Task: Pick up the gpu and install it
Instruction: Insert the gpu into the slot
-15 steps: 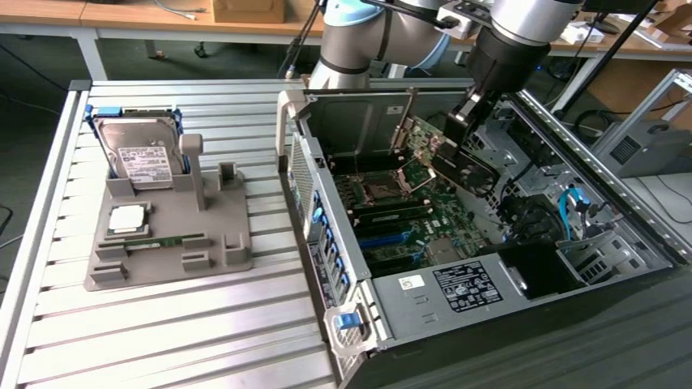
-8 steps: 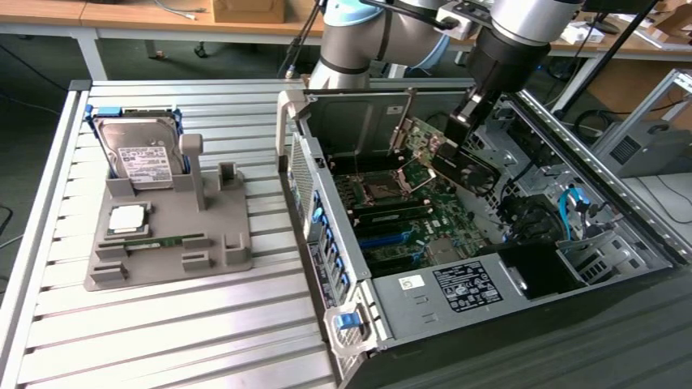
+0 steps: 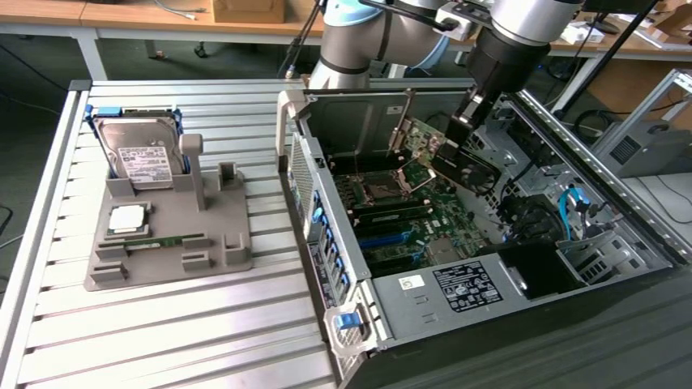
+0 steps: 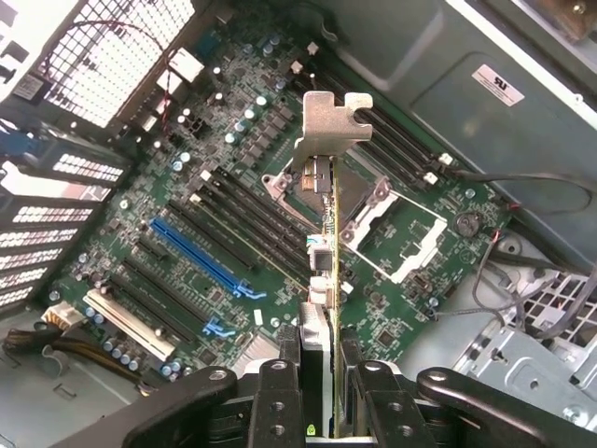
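My gripper point(image 3: 467, 121) is inside the open computer case point(image 3: 324, 235), shut on the gpu point(image 3: 442, 156), a dark green card with a silver bracket at one end. The card hangs tilted above the motherboard point(image 3: 406, 219), clear of the slots. In the wrist view the gpu point(image 4: 327, 252) is seen edge-on between my black fingers point(image 4: 280, 397). Its silver bracket point(image 4: 331, 121) points away from my gripper point(image 4: 326, 397). The card hovers over the CPU socket point(image 4: 392, 219). The blue expansion slot point(image 4: 201, 257) lies off to one side of it.
A grey parts fixture point(image 3: 173, 259) stands on the slatted table at the exterior view's left. It holds a hard drive point(image 3: 141, 154), a CPU point(image 3: 126, 217) and a RAM stick point(image 3: 151, 241). Cables point(image 3: 573, 207) and drive bays crowd the case's right side. The power supply point(image 3: 465, 288) fills its near end.
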`<action>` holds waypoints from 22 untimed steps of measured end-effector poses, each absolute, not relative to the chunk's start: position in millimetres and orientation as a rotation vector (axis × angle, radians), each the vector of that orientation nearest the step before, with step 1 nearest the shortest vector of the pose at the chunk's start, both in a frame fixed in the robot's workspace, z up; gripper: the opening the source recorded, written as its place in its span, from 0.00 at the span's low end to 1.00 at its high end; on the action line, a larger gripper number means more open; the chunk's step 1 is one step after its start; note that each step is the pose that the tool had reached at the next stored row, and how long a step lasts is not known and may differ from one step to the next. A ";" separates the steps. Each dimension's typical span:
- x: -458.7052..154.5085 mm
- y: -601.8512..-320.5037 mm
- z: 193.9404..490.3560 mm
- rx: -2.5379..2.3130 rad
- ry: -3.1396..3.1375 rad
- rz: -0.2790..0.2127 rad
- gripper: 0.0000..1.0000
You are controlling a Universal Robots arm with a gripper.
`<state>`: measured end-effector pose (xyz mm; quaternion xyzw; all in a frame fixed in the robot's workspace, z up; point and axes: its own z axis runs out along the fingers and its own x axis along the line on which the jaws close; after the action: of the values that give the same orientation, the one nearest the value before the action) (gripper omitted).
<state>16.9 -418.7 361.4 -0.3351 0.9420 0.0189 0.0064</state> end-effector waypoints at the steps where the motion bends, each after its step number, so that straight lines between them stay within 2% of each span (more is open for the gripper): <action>1: 16.9 -418.7 361.4 -1.056 2.945 0.059 0.27; 22: 16.9 -418.7 361.5 -1.233 2.878 0.060 0.27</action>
<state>16.9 -418.7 361.5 -0.3937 0.9190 0.0193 0.0052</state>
